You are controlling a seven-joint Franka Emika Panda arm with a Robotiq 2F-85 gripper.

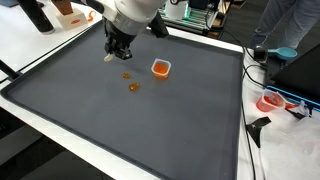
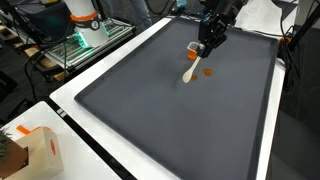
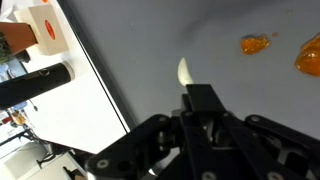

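Note:
My gripper (image 1: pixel 118 48) (image 2: pixel 208 44) hangs over the far part of a dark grey mat (image 1: pixel 150 120) (image 2: pixel 170 110), shut on a pale wooden spoon (image 2: pixel 189 68) (image 1: pixel 110 57). The spoon slants down out of the jaws, its tip just above the mat. From the wrist, the spoon's tip (image 3: pixel 184 72) pokes out past the closed fingers (image 3: pixel 203 102). Two orange bits (image 1: pixel 126 74) (image 1: pixel 134 87) lie on the mat close to the spoon. An orange bowl (image 1: pixel 160 68) stands a little beyond them. Two orange bits (image 3: pixel 255 44) (image 3: pixel 310 57) also show in the wrist view.
The mat lies on a white table (image 1: pixel 40 50) (image 2: pixel 90 130). A cardboard box (image 2: pixel 33 150) (image 3: pixel 45 28) and a black cylinder (image 3: pixel 35 85) sit off the mat. A red-and-white object (image 1: pixel 270 102) and cables lie past one mat edge, where a person (image 1: pixel 290 25) stands.

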